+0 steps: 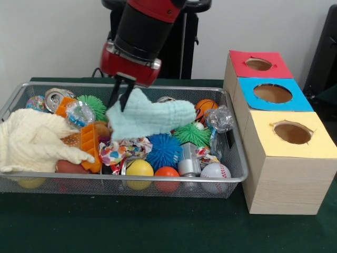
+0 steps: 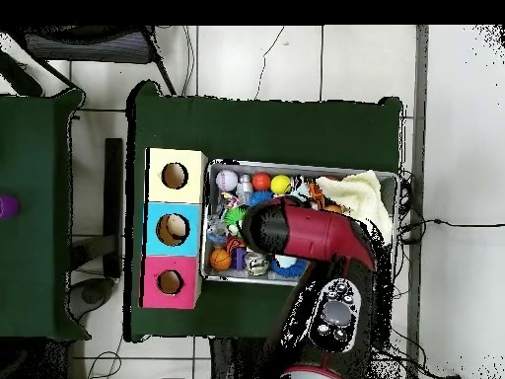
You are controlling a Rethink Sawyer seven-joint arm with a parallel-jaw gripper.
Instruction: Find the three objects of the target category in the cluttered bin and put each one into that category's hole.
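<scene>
The wire mesh bin (image 1: 131, 178) stands on the green table, full of clutter; it also shows in the overhead view (image 2: 296, 166). My gripper (image 1: 121, 101) is over the bin's back middle, shut on a pale mint cloth (image 1: 152, 118) that hangs lifted above the toys. In the overhead view my red arm (image 2: 301, 229) covers the gripper and the cloth. A brownish bit (image 1: 101, 128) shows under the cloth's left end; I cannot tell what it is. No soft toy figure shows clearly. The red-topped hole (image 1: 258, 64) is the farthest box at the right (image 2: 170, 282).
A pale yellow cloth (image 1: 37, 139) covers the bin's left end. Blue (image 1: 163, 150) and green (image 1: 190, 134) spiky balls, a basketball (image 1: 205, 108), a baseball (image 1: 215, 171), a yellow ball (image 1: 139, 168) and a can (image 1: 55, 97) lie around. The blue-topped (image 1: 273, 93) and yellow-topped (image 1: 292, 133) holes adjoin.
</scene>
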